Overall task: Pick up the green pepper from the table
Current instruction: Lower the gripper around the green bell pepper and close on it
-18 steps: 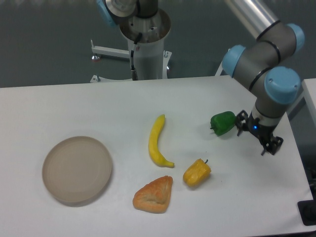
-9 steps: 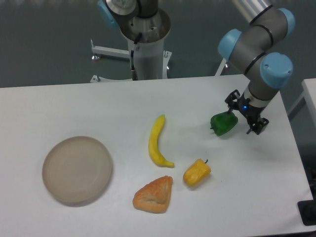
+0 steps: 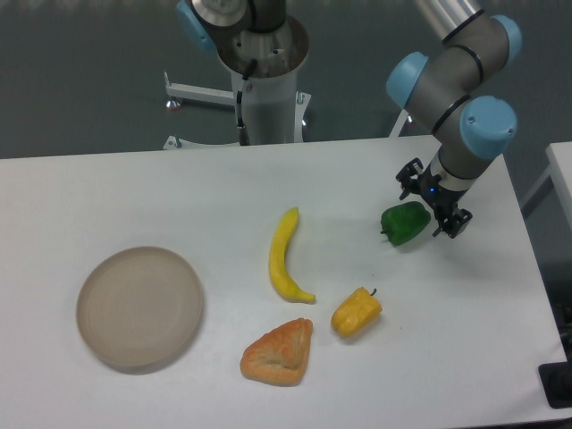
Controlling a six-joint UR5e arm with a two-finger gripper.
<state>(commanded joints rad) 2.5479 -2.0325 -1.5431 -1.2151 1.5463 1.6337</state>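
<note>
The green pepper (image 3: pixel 405 222) is a small glossy dark-green lump lying on the white table (image 3: pixel 179 192), right of centre. My gripper (image 3: pixel 433 205) hangs just above and to the right of the pepper with its two black fingers spread apart. One finger is at the pepper's upper edge, the other at its right side. The fingers hold nothing.
A yellow banana (image 3: pixel 285 256) lies at the middle. A yellow-orange pepper (image 3: pixel 357 313) and a pastry (image 3: pixel 279 352) lie toward the front. A round beige plate (image 3: pixel 139 307) sits at the left. The table's right edge is close to the arm.
My gripper has moved down, back and to the left, from right of the pepper to just over its right side. The pepper has not moved.
</note>
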